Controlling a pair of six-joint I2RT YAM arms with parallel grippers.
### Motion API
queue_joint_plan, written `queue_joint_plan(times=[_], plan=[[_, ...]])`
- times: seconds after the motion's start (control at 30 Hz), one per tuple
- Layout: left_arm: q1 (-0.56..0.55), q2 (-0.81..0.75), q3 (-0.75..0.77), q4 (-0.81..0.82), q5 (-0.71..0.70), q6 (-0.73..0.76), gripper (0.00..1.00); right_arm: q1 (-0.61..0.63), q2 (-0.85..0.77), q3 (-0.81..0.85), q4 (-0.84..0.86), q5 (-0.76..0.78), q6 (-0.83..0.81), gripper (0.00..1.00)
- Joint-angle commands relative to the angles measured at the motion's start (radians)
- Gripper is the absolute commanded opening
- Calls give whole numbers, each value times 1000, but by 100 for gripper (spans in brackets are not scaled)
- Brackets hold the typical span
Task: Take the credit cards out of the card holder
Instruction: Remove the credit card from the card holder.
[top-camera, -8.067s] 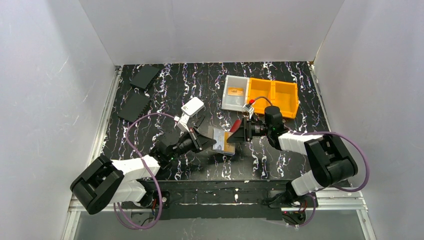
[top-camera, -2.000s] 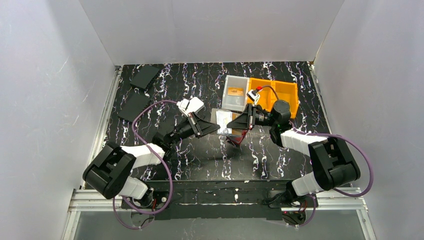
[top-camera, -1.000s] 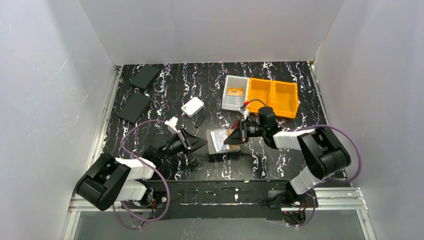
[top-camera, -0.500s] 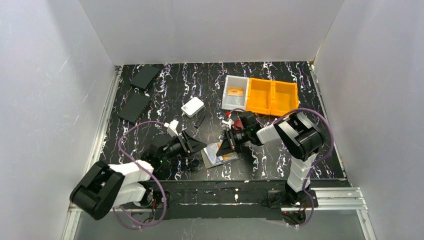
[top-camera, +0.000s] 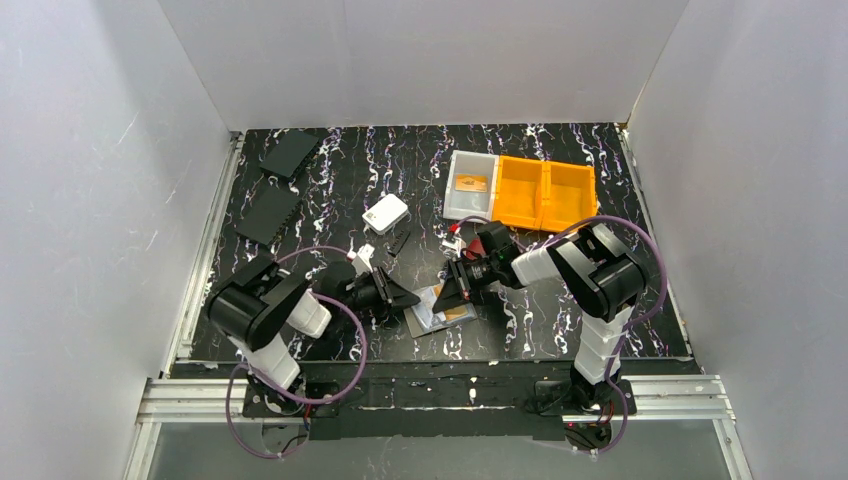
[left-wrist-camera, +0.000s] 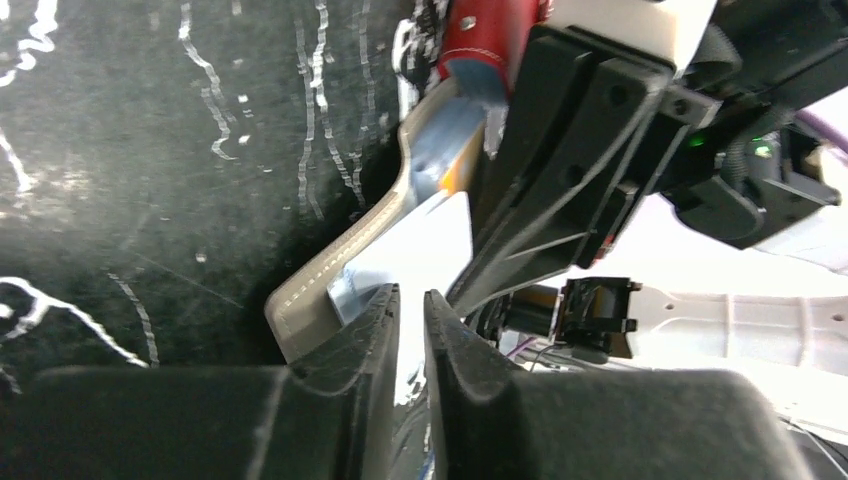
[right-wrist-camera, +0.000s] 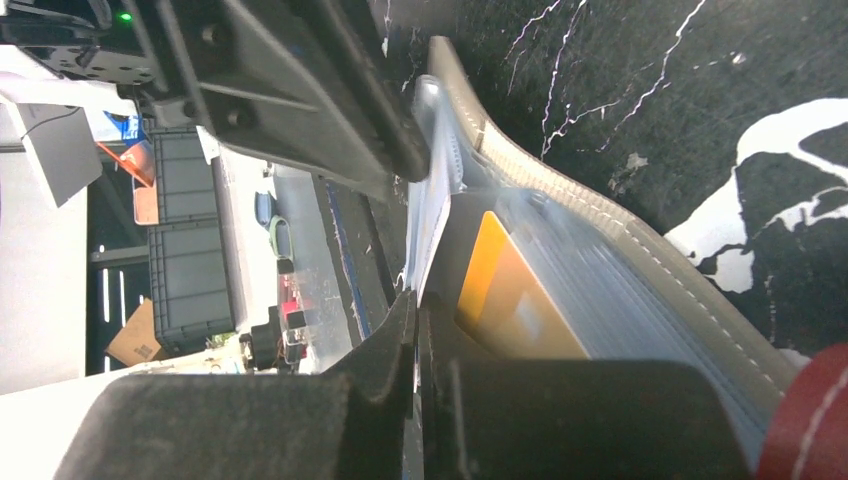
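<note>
The card holder (top-camera: 424, 321) lies open on the table near the front, its taupe rim (left-wrist-camera: 330, 275) and shiny inside (right-wrist-camera: 610, 300) showing in both wrist views. An orange-brown credit card (right-wrist-camera: 500, 290) sits in a pocket. A pale silvery-grey card (right-wrist-camera: 436, 205) stands partly out of the holder, and my right gripper (right-wrist-camera: 415, 300) is shut on its edge, reaching in from the right (top-camera: 446, 298). My left gripper (left-wrist-camera: 408, 292) rests at the holder's left edge (top-camera: 408, 297), jaws closed to a thin slit with nothing between them. No black card shows.
At the back right stand a clear bin (top-camera: 456, 205) holding an orange card (top-camera: 471, 184) and an orange bin (top-camera: 545, 190). A white box (top-camera: 385, 213) and a small black piece (top-camera: 398, 243) lie mid-table. Two black panels (top-camera: 290, 153) (top-camera: 268, 213) lie back left. Something red (left-wrist-camera: 490, 30) sits by my right fingers.
My right gripper brought the holder down and forward onto the table. My left arm swung right to the holder's left edge and its jaws closed.
</note>
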Motion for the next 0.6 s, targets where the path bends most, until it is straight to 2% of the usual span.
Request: queue_joint_plan(times=[0.0, 0.07, 0.23, 0.3, 0.5, 0.57], plan=[[-4, 119, 1, 173, 42, -46, 9, -4, 18, 22, -54, 60, -87, 7], [-4, 169, -16, 197, 34, -52, 5, -7, 9, 26, -75, 66, -103, 9], [-3, 220, -61, 214, 7, -48, 3, -28, -29, 12, -86, 79, -115, 23], [-4, 233, -63, 218, 6, -48, 3, -35, -37, 4, -84, 83, -116, 25], [-3, 261, -50, 220, 8, -44, 2, -38, -29, 5, -87, 90, -116, 25], [-2, 272, -52, 221, 7, -43, 2, -40, -27, 10, -99, 99, -124, 20]])
